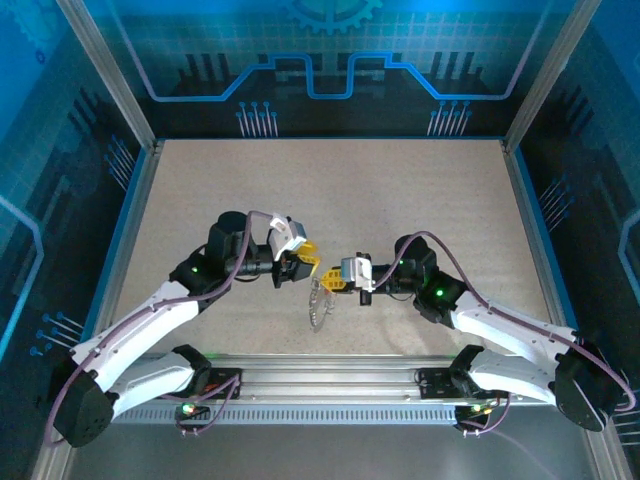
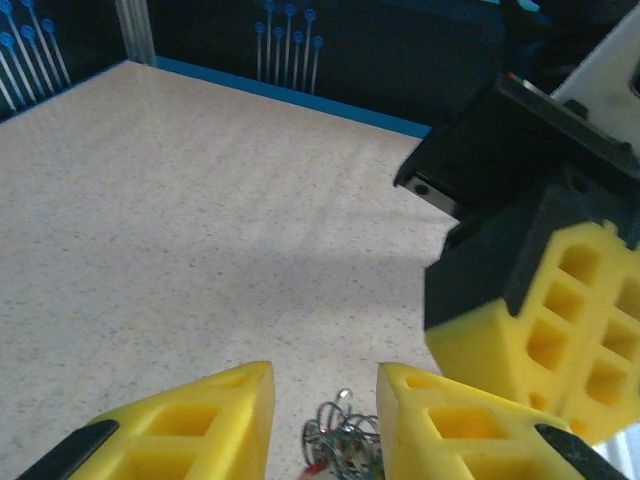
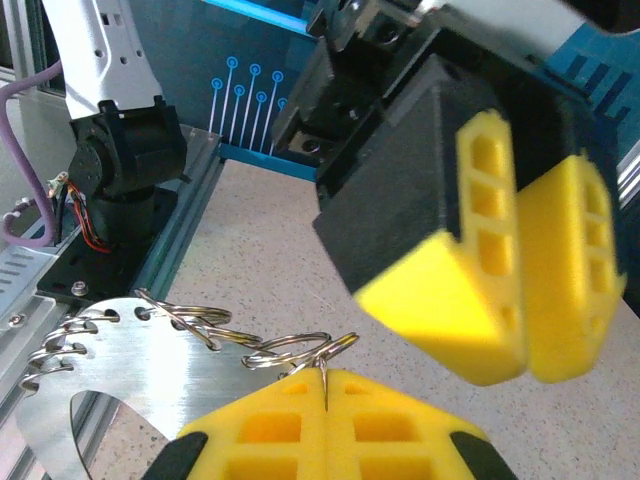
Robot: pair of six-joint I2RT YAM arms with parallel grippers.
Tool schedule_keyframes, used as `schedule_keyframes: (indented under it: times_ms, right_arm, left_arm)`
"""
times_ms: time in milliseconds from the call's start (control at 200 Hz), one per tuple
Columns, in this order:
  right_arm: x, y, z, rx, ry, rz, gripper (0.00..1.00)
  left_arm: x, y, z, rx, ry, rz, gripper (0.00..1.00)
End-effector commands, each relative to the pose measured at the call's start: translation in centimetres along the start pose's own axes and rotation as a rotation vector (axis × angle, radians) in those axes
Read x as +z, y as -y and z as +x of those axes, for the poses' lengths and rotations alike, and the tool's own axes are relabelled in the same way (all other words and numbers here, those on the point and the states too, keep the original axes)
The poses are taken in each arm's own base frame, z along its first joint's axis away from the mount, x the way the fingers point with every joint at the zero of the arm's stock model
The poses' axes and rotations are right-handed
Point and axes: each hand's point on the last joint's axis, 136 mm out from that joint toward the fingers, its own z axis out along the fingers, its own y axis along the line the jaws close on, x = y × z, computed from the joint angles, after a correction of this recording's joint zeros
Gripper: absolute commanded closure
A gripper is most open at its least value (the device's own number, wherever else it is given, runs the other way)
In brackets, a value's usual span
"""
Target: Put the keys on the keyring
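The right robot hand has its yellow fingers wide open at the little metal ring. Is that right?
Not quite. The right gripper is not wide open: its yellow fingers are pressed shut, pinching the split ring between their tips. The right wrist view shows it, with no gap between the two pads.

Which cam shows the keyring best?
Right wrist: the keyring sits close and sharp, a flat metal loop with small split rings, one pinched in the shut right pincer. Top external shows it as a small grey loop hanging below that pincer. Left wrist catches a blurry tangle of rings at its bottom edge.
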Motion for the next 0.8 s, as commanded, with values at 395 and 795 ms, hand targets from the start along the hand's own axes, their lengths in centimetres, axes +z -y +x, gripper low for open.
schedule_keyframes:
  times_ms: [395, 795]
  right_arm:
    - [0.0, 2.6, -1.4, -0.012, 0.004, 0.092, 1.00]
    - [-0.2, 2.9, -1.3, -0.002, -0.001, 0.115, 1.00]
  left_arm:
    - [-0.3, 3.7, 1.0, 0.007, 0.040, 0.140, 0.74]
    - [-0.3, 4.3, 2.0, 0.011, 0.025, 0.131, 0.68]
